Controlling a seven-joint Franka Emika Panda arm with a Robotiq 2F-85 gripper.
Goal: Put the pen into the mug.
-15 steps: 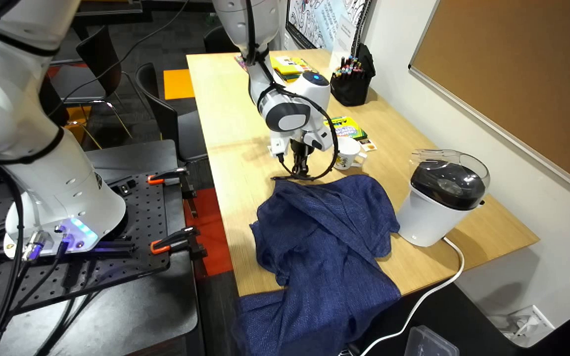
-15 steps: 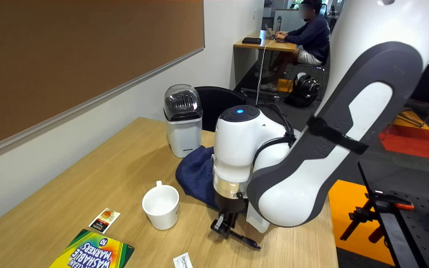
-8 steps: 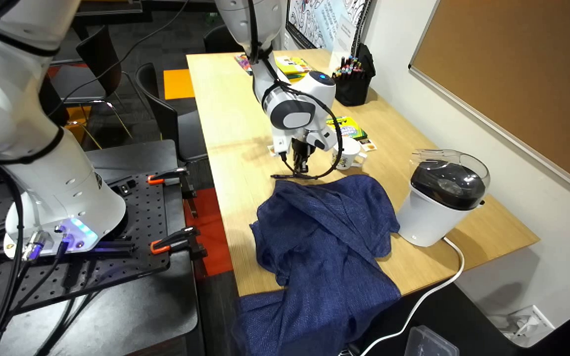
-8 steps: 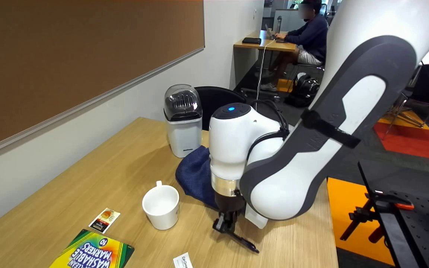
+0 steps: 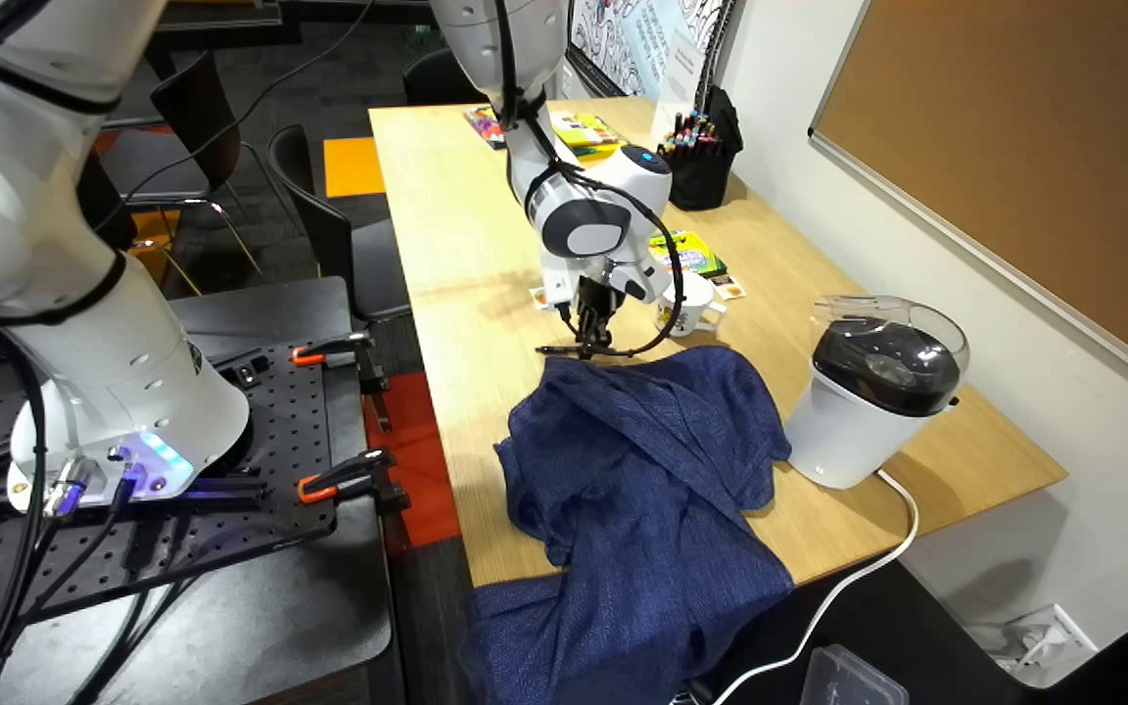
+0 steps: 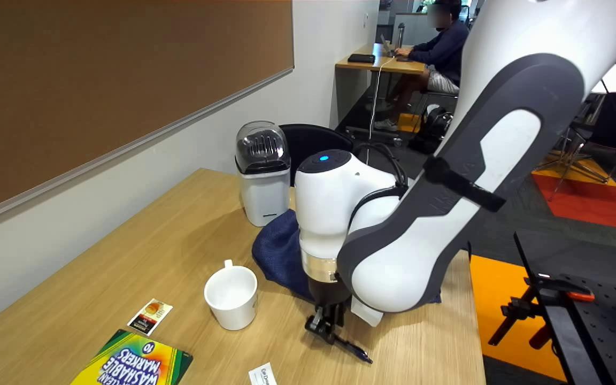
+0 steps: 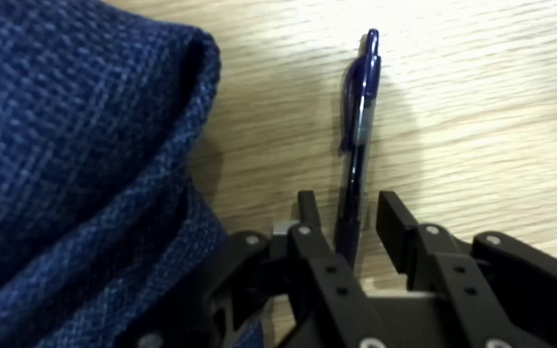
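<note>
Over the last half second the wrist (image 6: 321,214) has leaned slightly toward the mug (image 6: 231,299), while the claw (image 7: 348,207) has kept almost the same spot, low over the table (image 6: 142,256). No shift seen in the pen (image 7: 359,145). Claw spread apart: its fingers (image 7: 310,212) straddle the pen's lower body, with wood showing in both gaps, so nothing is gripped. Pen lies flat, nearer the robot-side edge than the wall-side edge, clip end toward the former. Reading: final lining-up before the squeeze; carrying not begun. Mug stands upright farther toward the wall-side edge, no pen inside. Blue cloth (image 5: 642,460) drapes over the short end edge; one fold comes near the pen, wood between them, and lies close to the claw. Whether those two touch, cannot tell; snagging possible on closing. White machine (image 5: 848,426) sits by the corner of the short end and wall side, well apart. Marker box (image 6: 131,363) lies flat beyond the mug, away from that end. Main hurdle, judged: the mug's wall; a pen lifted level would probably catch the rim, so tipping is needed.
</note>
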